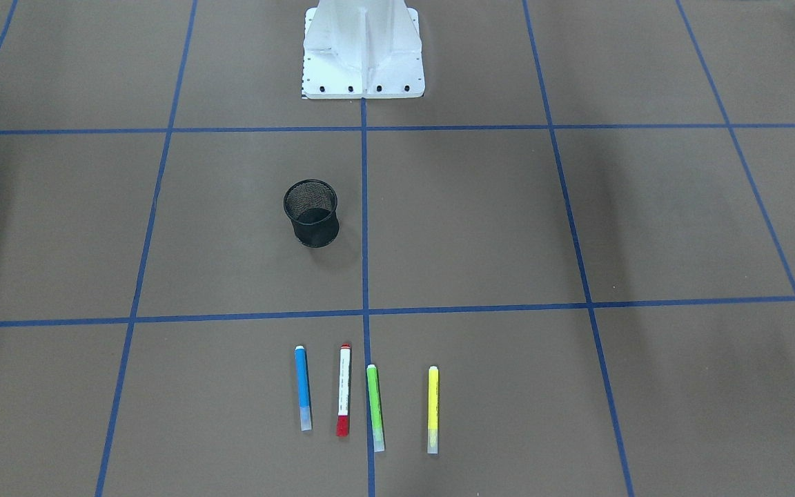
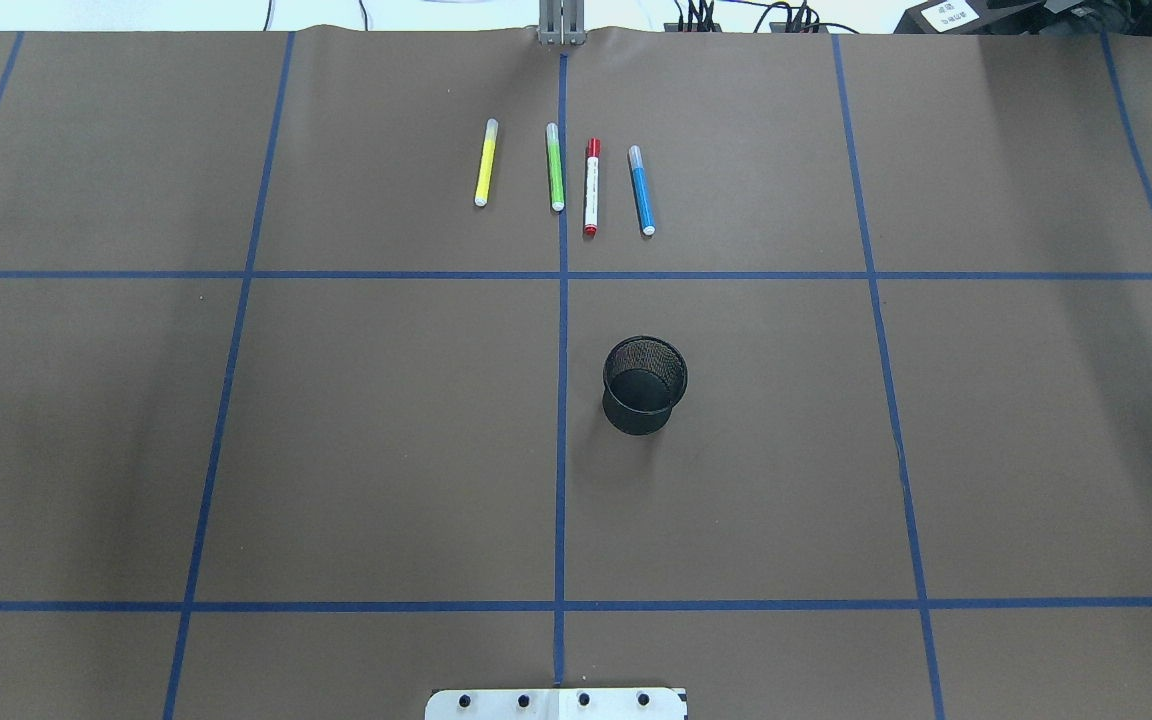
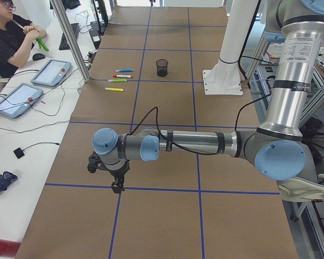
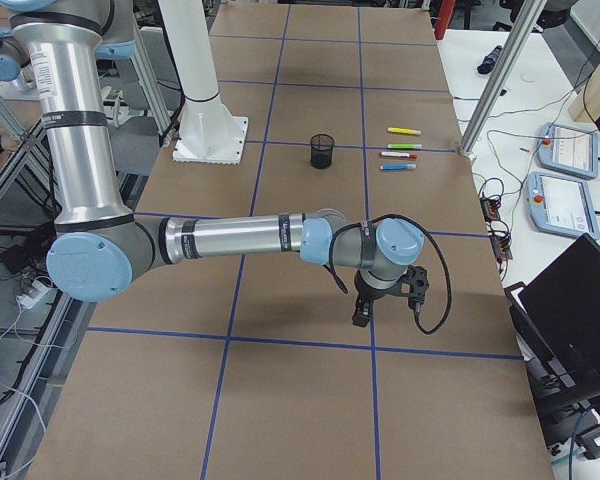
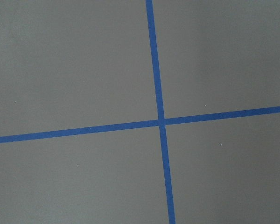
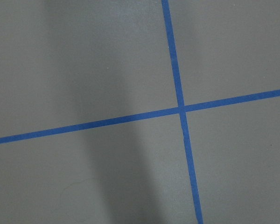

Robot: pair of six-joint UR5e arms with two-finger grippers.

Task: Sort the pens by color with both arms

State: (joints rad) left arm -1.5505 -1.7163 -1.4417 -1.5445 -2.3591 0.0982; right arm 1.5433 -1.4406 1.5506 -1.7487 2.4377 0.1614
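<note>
Four pens lie side by side on the brown table, far from the robot's base: blue (image 1: 303, 388), white-barrelled with a red cap (image 1: 344, 391), lime green (image 1: 375, 407) and yellow (image 1: 433, 408). From overhead they read yellow (image 2: 485, 163), green (image 2: 555, 167), white and red (image 2: 592, 187), blue (image 2: 641, 190). My left gripper (image 3: 114, 183) hangs well above a tape crossing at the table's left end. My right gripper (image 4: 365, 315) does the same at the right end. Both are far from the pens, and I cannot tell whether either is open or shut.
A black mesh cup (image 2: 644, 384) stands upright between the pens and the white pedestal (image 1: 363, 52). Blue tape lines divide the table into squares. Beside the table a seated person (image 3: 8, 38) has tablets (image 3: 51, 72) at hand, and a laptop (image 4: 580, 300) sits off the right end.
</note>
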